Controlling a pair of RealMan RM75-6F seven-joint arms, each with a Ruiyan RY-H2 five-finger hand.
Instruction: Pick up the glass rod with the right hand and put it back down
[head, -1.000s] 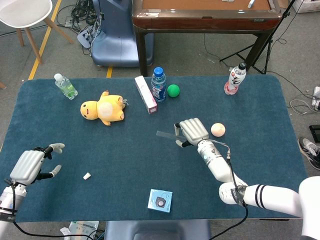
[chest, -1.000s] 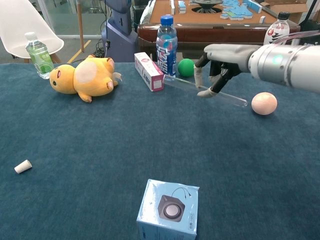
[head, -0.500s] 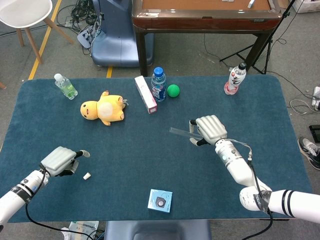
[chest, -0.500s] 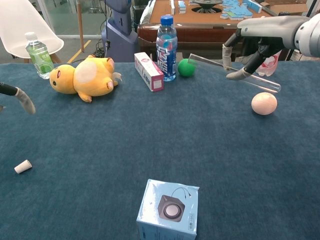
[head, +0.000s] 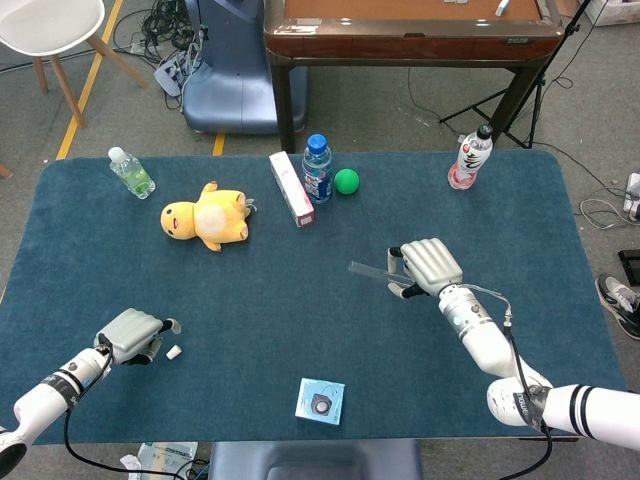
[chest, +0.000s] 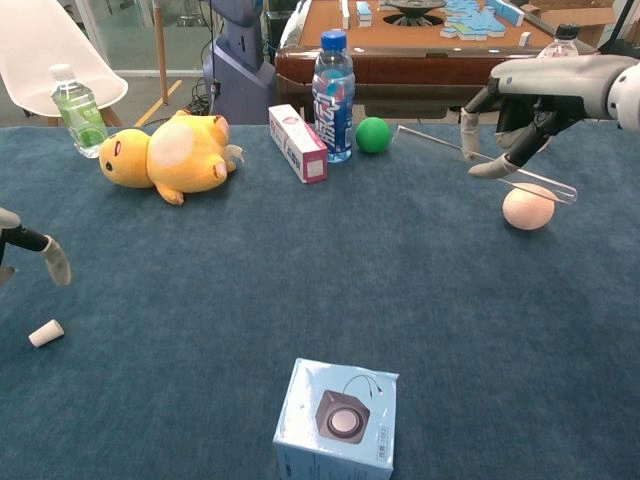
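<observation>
The glass rod (head: 372, 271) (chest: 440, 144) is a clear thin tube, lifted off the blue table cloth and tilted, one end pointing toward the table's middle. My right hand (head: 430, 265) (chest: 524, 101) grips it near its middle, fingers curled around it, right of centre. In the chest view the rod's far tip hangs just above a peach ball (chest: 527, 206). My left hand (head: 134, 332) (chest: 38, 252) hovers low at the near left, holding nothing, fingers loosely bent downward.
A small white cap (head: 174, 351) lies beside the left hand. A yellow plush duck (head: 208, 216), pink box (head: 291, 188), blue bottle (head: 317, 168) and green ball (head: 346, 181) stand at the back. A light-blue speaker box (head: 320, 400) sits near the front edge.
The right hand has carried the rod up and rightward, away from the table's middle. The left hand has moved inward over the table toward the white cap and lowered.
</observation>
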